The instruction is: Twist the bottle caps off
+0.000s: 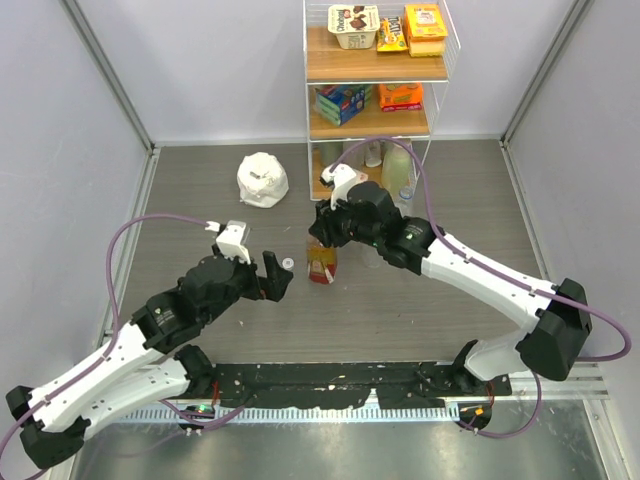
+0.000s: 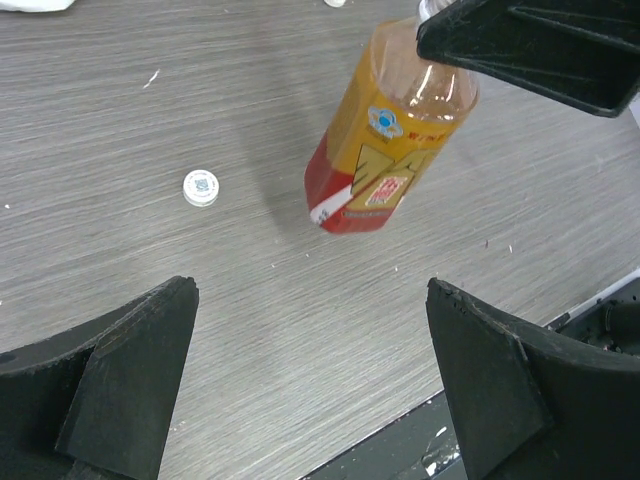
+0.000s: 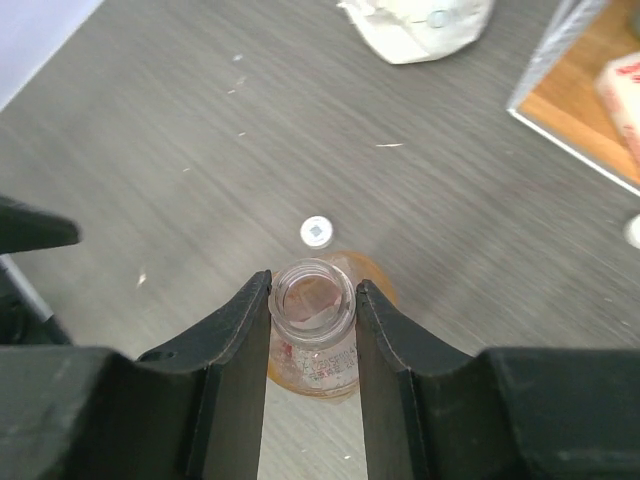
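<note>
The amber bottle (image 1: 322,266) with the red-and-gold label is held tilted above the table, its neck open with no cap on it (image 3: 312,298). My right gripper (image 3: 312,312) is shut on that neck from the side; it also shows in the top view (image 1: 322,238). One white cap (image 1: 288,262) lies loose on the table just left of the bottle, seen in the left wrist view (image 2: 201,187) and the right wrist view (image 3: 316,231). My left gripper (image 2: 315,385) is open and empty, over the table short of the bottle (image 2: 385,150); it shows in the top view (image 1: 278,277).
A white lumpy bag (image 1: 262,180) lies at the back left. A wire shelf (image 1: 375,100) with snack boxes stands at the back, with more bottles (image 1: 398,170) at its foot, partly hidden by my right arm. The table's near edge (image 2: 560,310) is close to my left gripper.
</note>
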Available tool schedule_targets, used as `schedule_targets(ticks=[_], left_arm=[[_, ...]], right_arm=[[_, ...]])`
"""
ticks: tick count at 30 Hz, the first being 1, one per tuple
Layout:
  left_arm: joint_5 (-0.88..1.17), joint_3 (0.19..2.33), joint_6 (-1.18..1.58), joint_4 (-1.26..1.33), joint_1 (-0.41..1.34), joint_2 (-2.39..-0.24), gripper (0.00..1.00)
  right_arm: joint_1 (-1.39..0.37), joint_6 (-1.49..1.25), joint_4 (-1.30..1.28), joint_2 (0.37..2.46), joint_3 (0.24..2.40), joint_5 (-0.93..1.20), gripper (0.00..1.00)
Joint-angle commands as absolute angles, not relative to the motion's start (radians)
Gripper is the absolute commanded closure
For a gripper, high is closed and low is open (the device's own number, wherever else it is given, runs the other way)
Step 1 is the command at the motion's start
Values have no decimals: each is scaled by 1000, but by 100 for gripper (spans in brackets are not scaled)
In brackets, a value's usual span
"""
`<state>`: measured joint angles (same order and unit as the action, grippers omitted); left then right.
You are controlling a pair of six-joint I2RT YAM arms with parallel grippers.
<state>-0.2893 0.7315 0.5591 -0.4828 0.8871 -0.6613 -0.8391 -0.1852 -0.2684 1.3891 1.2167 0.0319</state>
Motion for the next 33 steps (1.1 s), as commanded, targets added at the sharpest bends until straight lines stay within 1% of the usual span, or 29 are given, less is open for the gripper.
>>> schedule_targets(ticks=[1, 6, 10, 21, 23, 25, 26, 27, 29, 30, 31, 32, 33], left_arm=[[-350, 739, 580, -485, 887, -638, 0], [-342, 742, 577, -489, 887, -647, 0], [-333, 742, 575, -488, 885, -660, 0], [-298, 756, 551, -474, 887, -699, 0], [-284, 758, 546, -468, 887, -707, 0], [-273, 764, 546, -468, 887, -716, 0], [-272, 765, 546, -469, 887, -719, 0], [-272, 767, 546, -471, 887, -724, 0], [-272, 767, 548, -468, 887, -730, 0], [-264, 767, 545, -463, 887, -732, 0], [-256, 765, 543, -457, 887, -733, 1], [-247, 767, 540, -454, 887, -736, 0], [-244, 769, 538, -453, 887, -738, 0]], right_arm=[[-856, -166, -140, 1364, 1183, -219, 99], [-856, -183, 73, 1312, 1060, -296, 99], [-857, -178, 113, 1313, 1025, -311, 99], [-857, -212, 202, 1354, 933, -255, 98], [-857, -212, 218, 1358, 910, -249, 93], [-857, -213, 221, 1353, 897, -241, 86], [-857, -215, 221, 1347, 891, -236, 80], [-857, -215, 221, 1345, 890, -230, 77], [-859, -222, 219, 1333, 885, -215, 62], [-858, -232, 221, 1321, 882, -209, 51], [-857, -235, 232, 1306, 877, -198, 45], [-857, -236, 241, 1301, 874, -193, 35], [-857, -239, 247, 1289, 874, -187, 31]])
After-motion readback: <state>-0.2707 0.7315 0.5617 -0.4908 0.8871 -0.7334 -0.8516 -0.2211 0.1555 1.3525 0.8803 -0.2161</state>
